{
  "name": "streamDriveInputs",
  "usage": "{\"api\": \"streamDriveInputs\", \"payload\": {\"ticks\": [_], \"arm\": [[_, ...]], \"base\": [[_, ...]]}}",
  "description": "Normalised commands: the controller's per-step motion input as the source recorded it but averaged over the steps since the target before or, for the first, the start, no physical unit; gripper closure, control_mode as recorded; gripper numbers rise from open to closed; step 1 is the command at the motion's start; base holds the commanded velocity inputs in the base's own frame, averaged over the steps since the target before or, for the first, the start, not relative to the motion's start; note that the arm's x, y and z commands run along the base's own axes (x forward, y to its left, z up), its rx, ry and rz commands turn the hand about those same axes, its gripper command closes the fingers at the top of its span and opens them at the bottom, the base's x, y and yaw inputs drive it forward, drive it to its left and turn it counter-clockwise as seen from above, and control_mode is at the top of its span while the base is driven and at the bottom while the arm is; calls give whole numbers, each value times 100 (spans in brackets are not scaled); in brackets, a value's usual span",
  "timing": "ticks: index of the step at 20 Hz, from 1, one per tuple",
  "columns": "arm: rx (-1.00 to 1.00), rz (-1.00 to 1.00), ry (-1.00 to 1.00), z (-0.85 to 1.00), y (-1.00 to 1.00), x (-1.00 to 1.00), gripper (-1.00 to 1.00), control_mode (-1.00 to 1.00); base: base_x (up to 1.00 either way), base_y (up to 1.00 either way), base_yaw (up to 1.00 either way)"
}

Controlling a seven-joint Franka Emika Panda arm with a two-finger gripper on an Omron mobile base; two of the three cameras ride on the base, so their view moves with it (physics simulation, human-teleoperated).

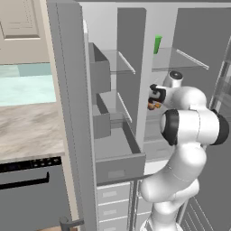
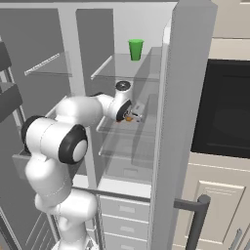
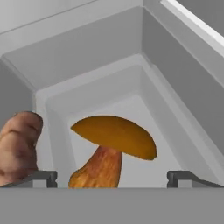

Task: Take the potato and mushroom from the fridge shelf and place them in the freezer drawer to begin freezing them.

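One mushroom (image 3: 111, 148) and one potato (image 3: 18, 146) sit on the fridge shelf (image 3: 131, 109), up close in the hand view. The gripper (image 3: 112, 178) is spread wide, mushroom between its fingertips, potato just left. From the left, the freezer drawer (image 1: 119, 163) hangs open below; from the right, a green cup (image 2: 135, 49) stands higher up.

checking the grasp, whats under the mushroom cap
Under the orange cap its reddish-brown stalk leans left. The stalk's base is cut off at the picture's bottom. The potato sits beside it, left.
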Motion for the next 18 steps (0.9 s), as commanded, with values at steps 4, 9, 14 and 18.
{"api": "streamDriveInputs", "payload": {"ticks": [4,9,14,18], "arm": [[3,0,0,0,-5,46,-100,-100],[2,0,3,0,-7,48,-100,-100],[0,0,3,-6,-6,26,-100,-100],[0,0,0,-33,-3,2,-100,-100]], "base": [[0,0,0],[0,0,0],[0,0,0],[0,0,0]]}}
